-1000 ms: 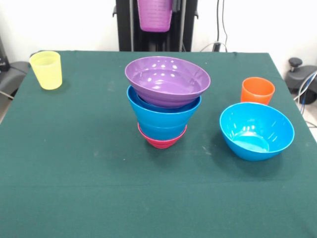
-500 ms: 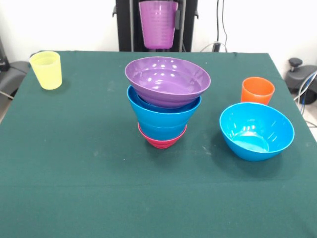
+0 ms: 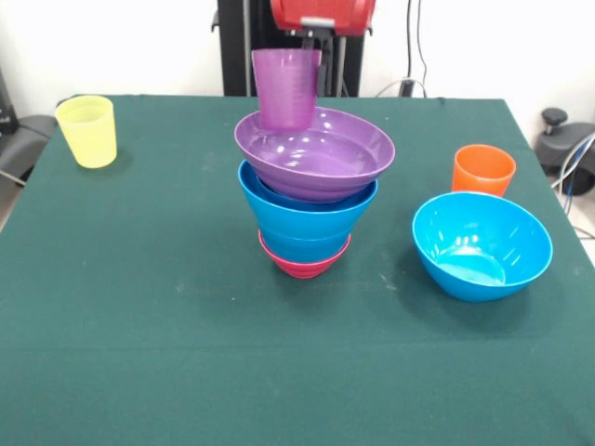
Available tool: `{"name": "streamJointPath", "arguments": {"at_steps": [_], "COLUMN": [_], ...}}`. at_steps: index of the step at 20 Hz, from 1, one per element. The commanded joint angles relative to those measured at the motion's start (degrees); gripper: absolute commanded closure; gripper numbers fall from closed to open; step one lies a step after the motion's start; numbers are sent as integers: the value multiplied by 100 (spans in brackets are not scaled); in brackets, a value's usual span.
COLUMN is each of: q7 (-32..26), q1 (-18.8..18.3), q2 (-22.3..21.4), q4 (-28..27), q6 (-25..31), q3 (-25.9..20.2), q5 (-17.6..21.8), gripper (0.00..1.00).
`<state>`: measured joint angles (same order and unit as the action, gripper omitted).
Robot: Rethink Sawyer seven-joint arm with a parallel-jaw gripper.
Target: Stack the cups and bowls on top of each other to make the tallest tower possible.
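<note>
The tower stands mid-table: a magenta bowl point(image 3: 304, 266) at the base, blue bowls point(image 3: 307, 218) nested above it, and a wide purple bowl point(image 3: 325, 160) tilted on top. My gripper point(image 3: 314, 46) comes down from the top edge, shut on the rim of the translucent purple cup point(image 3: 286, 91). It holds the cup upright over the bowl's far left rim; I cannot tell whether the two touch. The yellow cup point(image 3: 87, 130) stands at the far left. The orange cup point(image 3: 483, 169) stands at the right, with a loose blue bowl point(image 3: 482, 243) in front of it.
The green tablecloth point(image 3: 139, 316) covers the table. The black pedestal point(image 3: 232, 46) stands behind the far edge. Cables and a dark stand point(image 3: 567, 139) lie off the right edge.
The gripper has come down with the purple cup, from the top edge to the purple bowl's far rim. The red gripper body now shows. Nothing else moved.
</note>
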<state>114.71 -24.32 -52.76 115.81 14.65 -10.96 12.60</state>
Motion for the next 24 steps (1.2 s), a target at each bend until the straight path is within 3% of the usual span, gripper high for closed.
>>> {"name": "streamJointPath", "arguments": {"at_steps": [1, 24], "q7": [84, 49], "q1": [-47, -109], "q2": [557, 78], "q4": [-371, -212], "q6": [-308, 59], "q3": [-59, -121], "q5": [495, 433], "gripper": [100, 100]}}
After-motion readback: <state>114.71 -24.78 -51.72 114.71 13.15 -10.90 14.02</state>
